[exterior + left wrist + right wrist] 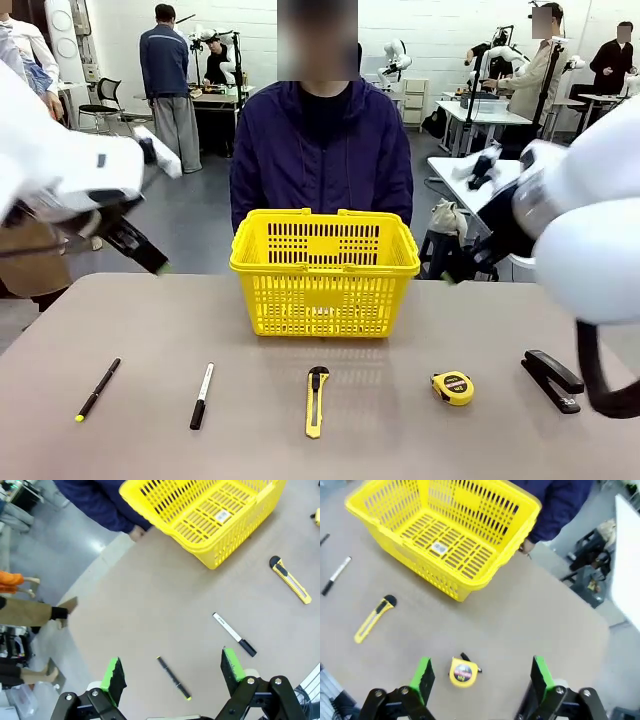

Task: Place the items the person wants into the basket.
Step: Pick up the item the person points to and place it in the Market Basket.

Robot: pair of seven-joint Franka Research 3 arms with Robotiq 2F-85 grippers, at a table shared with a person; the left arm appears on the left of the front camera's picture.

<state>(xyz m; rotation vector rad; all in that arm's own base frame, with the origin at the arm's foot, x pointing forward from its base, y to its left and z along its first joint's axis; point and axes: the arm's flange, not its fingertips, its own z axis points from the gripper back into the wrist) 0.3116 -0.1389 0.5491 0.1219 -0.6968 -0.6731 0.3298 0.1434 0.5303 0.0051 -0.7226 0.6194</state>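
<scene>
table (120,330): carrying all items.
person (320,150): facing robot at far edge; hands and lower body hiding behind basket (325,300), which is standing upright at far centre.
left gripper (171,656): hovering over pen (174,678), jaws spreading wide, gripping nothing.
right gripper (480,660): hovering over tape measure (463,672), jaws spreading wide, gripping nothing.
front view: both grippers showing only partly, hard to make out.
stapler (552,380): lying far right.
utility knife (316,400): lying before basket.
marker (202,396): lying between pen and utility knife.
all lying outside basket.
</scene>
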